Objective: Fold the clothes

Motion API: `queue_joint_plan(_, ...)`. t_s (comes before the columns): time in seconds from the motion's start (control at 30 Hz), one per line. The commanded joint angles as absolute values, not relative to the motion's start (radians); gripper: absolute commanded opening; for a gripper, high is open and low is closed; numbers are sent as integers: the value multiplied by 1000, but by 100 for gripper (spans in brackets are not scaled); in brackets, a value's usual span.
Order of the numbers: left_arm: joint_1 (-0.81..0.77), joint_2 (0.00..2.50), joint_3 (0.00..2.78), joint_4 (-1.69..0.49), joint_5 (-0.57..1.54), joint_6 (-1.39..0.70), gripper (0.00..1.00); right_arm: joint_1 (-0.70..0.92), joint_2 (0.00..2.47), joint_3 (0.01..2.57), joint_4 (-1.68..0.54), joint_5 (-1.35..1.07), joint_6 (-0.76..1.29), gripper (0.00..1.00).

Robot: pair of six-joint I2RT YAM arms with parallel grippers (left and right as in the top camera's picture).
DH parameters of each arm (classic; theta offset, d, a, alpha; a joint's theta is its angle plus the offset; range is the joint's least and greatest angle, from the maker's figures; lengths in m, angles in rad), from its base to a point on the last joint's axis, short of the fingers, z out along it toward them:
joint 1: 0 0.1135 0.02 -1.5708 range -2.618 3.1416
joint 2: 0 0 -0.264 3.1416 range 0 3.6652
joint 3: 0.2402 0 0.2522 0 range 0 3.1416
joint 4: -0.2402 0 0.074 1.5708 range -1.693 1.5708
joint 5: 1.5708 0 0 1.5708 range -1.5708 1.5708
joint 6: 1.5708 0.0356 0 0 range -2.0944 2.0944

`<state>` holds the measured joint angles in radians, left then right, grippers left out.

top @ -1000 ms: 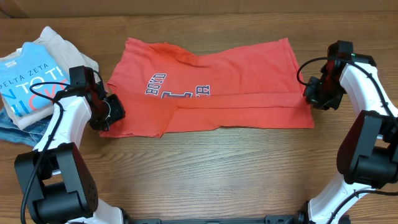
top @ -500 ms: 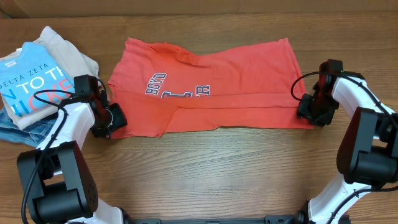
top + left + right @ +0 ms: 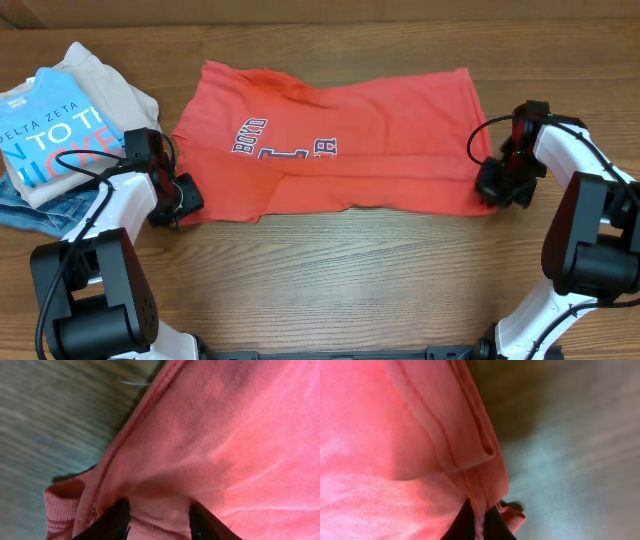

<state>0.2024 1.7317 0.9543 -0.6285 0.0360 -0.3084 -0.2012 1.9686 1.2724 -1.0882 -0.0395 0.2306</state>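
From overhead we see the shirt point(image 3: 380, 130) spread flat in the middle of the table point(image 3: 330, 280), print up. The left gripper point(image 3: 183, 203) sits at its near left corner and the right gripper point(image 3: 492, 188) at its near right corner. A pile point(image 3: 60, 130) of folded clothes lies far left.

At the left wrist, our fingers point(image 3: 112, 520) stand apart, astride the hem.

At the right wrist, our fingers point(image 3: 462, 522) are pinched tight on the shirt's folded edge.

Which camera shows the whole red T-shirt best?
The overhead view: the red T-shirt lies spread out there, chest lettering and nearly all edges visible. The left wrist view shows only a hem close up by the left claw; the right wrist view shows only a folded edge pinched in the right claw.
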Motion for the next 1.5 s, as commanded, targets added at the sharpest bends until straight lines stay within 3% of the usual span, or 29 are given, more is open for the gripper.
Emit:
queue_joint_plan(0.0, 229, 1747, 918, -661, -97, -323, 43, -199, 1974, 1262, -1145, 37, 289, 4)
queue_joint_plan(0.23, 303, 1747, 918, -680, -113, -315, 44, -192, 1974, 1262, -1285, 56, 289, 4)
queue_joint_plan(0.4, 302, 1727, 979, -713, 117, -223, 47, -192, 1973, 1262, -1233, 59, 294, 18)
queue_joint_plan(0.5, 279, 1672, 1022, -734, 179, -169, 50, -192, 1968, 1262, -1213, 58, 306, 21)
queue_joint_plan(0.63, 161, 1494, 1047, -720, 176, -119, 56, -192, 1929, 1264, -1168, 47, 312, 22)
queue_joint_plan(0.73, 44, 1445, 1046, -755, 176, -80, 55, -192, 1895, 1264, -1126, 39, 312, 22)
queue_joint_plan(0.93, -154, 1513, 1028, -801, 68, -67, 54, -192, 1885, 1264, -1080, 9, 311, 22)
queue_joint_plan(1.1, -203, 1651, 1027, -756, 68, -67, 54, -192, 1885, 1264, -1067, 5, 311, 22)
queue_joint_plan(1.47, -218, 1767, 1027, -763, 71, -67, 32, -192, 1885, 1264, -1065, 5, 311, 22)
